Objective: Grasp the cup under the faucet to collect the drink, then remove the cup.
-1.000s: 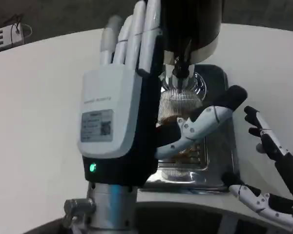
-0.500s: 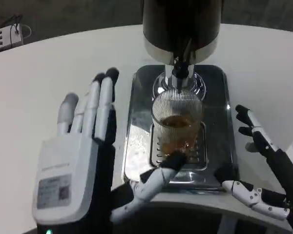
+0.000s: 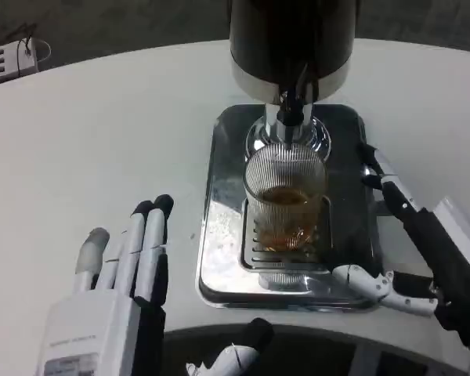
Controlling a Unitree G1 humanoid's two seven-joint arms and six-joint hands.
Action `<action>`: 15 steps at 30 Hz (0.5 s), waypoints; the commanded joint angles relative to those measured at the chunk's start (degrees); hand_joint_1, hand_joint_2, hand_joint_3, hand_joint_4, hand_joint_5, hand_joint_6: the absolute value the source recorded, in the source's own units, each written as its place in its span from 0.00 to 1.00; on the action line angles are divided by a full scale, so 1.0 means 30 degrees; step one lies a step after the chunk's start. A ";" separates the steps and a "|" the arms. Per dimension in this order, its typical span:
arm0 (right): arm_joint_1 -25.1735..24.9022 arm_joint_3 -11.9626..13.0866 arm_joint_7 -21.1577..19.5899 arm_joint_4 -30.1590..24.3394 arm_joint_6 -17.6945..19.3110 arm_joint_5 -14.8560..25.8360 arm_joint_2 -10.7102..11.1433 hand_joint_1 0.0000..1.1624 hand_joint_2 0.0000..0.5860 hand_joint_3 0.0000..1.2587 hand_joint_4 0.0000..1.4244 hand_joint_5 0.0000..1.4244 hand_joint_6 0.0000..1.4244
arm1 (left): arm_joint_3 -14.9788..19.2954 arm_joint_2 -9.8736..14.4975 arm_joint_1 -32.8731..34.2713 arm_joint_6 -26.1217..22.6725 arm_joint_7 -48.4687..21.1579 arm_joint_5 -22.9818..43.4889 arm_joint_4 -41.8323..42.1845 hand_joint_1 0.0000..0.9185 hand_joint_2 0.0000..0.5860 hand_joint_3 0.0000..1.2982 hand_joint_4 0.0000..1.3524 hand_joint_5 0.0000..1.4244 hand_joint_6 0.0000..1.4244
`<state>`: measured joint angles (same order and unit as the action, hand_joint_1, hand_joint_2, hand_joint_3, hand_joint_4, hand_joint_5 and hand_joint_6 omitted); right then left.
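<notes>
- head view: the cup (image 3: 286,196), ribbed glass holding amber drink, stands on the steel tray (image 3: 219,235) directly under the faucet (image 3: 290,110).
- left hand (image 3: 121,290) near the table's (image 3: 102,141) front edge, fingers straight, holding nothing.
- right hand (image 3: 411,251) at the tray's right edge, fingers spread, empty.

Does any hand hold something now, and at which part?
Nothing is held. The left hand and right hand are open and apart from the cup.
</notes>
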<state>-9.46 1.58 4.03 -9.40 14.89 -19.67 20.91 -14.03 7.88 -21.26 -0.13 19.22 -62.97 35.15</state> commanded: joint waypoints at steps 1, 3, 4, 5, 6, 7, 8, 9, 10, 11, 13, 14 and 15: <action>-0.1054 -0.0307 0.0144 0.1060 -0.0521 0.0376 -0.0302 0.56 0.36 0.00 0.01 0.06 0.16 | 0.0226 0.0213 -0.0502 0.0344 -0.0021 0.0351 -0.0106 0.00 0.20 0.00 0.00 0.08 0.00; -0.1487 -0.0408 0.0190 0.1500 -0.0604 0.0550 -0.0366 0.57 0.35 0.00 0.01 0.06 0.16 | 0.0271 0.0308 -0.0661 0.0413 -0.0215 0.0355 0.0000 0.00 0.20 0.00 0.00 0.08 0.00; -0.1751 -0.0478 0.0231 0.1766 -0.0604 0.0648 -0.0381 0.59 0.34 0.00 0.01 0.06 0.16 | 0.0299 0.0349 -0.0730 0.0440 -0.0310 0.0366 0.0054 0.00 0.20 0.00 0.00 0.08 0.00; -0.1923 -0.0529 0.0250 0.1945 -0.0588 0.0711 -0.0381 0.59 0.33 0.00 0.01 0.06 0.16 | 0.0336 0.0386 -0.0789 0.0455 -0.0399 0.0372 0.0109 0.00 0.20 0.00 0.00 0.08 0.00; -0.2092 -0.0578 0.0280 0.2130 -0.0562 0.0794 -0.0388 0.59 0.33 0.00 0.01 0.06 0.16 | 0.0365 0.0402 -0.0822 0.0468 -0.0453 0.0383 0.0142 0.00 0.20 0.00 0.00 0.08 0.00; -0.2242 -0.0634 0.0309 0.2294 -0.0542 0.0866 -0.0410 0.60 0.33 0.00 0.01 0.06 0.16 | 0.0407 0.0426 -0.0865 0.0474 -0.0520 0.0403 0.0182 0.00 0.20 0.00 0.00 0.08 0.00; -0.2430 -0.0737 0.0370 0.2514 -0.0514 0.0984 -0.0473 0.60 0.33 0.00 0.01 0.06 0.16 | 0.0466 0.0478 -0.0945 0.0474 -0.0626 0.0474 0.0243 0.00 0.20 0.00 0.00 0.08 0.00; -0.2564 -0.0818 0.0407 0.2676 -0.0488 0.1077 -0.0508 0.60 0.31 0.00 0.01 0.07 0.16 | 0.0517 0.0528 -0.1030 0.0487 -0.0713 0.0535 0.0303 0.00 0.20 0.00 0.00 0.08 0.00; -0.2672 -0.0902 0.0436 0.2814 -0.0442 0.1162 -0.0552 0.61 0.31 0.00 0.01 0.07 0.16 | 0.0556 0.0557 -0.1090 0.0504 -0.0777 0.0575 0.0346 0.00 0.20 0.00 0.00 0.08 0.00; -0.2769 -0.0997 0.0492 0.2934 -0.0379 0.1244 -0.0583 0.61 0.31 0.00 0.01 0.07 0.16 | 0.0586 0.0577 -0.1153 0.0534 -0.0811 0.0582 0.0389 0.00 0.20 0.00 0.00 0.08 0.00; -0.2892 -0.1141 0.0581 0.3091 -0.0250 0.1351 -0.0606 0.61 0.31 0.00 0.01 0.07 0.16 | 0.0623 0.0580 -0.1260 0.0595 -0.0828 0.0591 0.0456 0.00 0.20 0.00 0.00 0.09 0.00; -0.2939 -0.1226 0.0629 0.3145 -0.0171 0.1400 -0.0632 0.62 0.31 0.00 0.02 0.07 0.16 | 0.0641 0.0571 -0.1315 0.0613 -0.0835 0.0601 0.0492 0.00 0.20 0.00 0.00 0.09 0.00; -0.2966 -0.1283 0.0649 0.3180 -0.0119 0.1433 -0.0645 0.63 0.30 0.00 0.02 0.07 0.16 | 0.0675 0.0566 -0.1403 0.0620 -0.0850 0.0625 0.0556 0.00 0.20 0.00 0.00 0.09 0.00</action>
<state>-17.78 -1.42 5.17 -0.39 13.29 -16.22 19.48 -12.39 9.15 -24.54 1.00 17.27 -61.28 35.76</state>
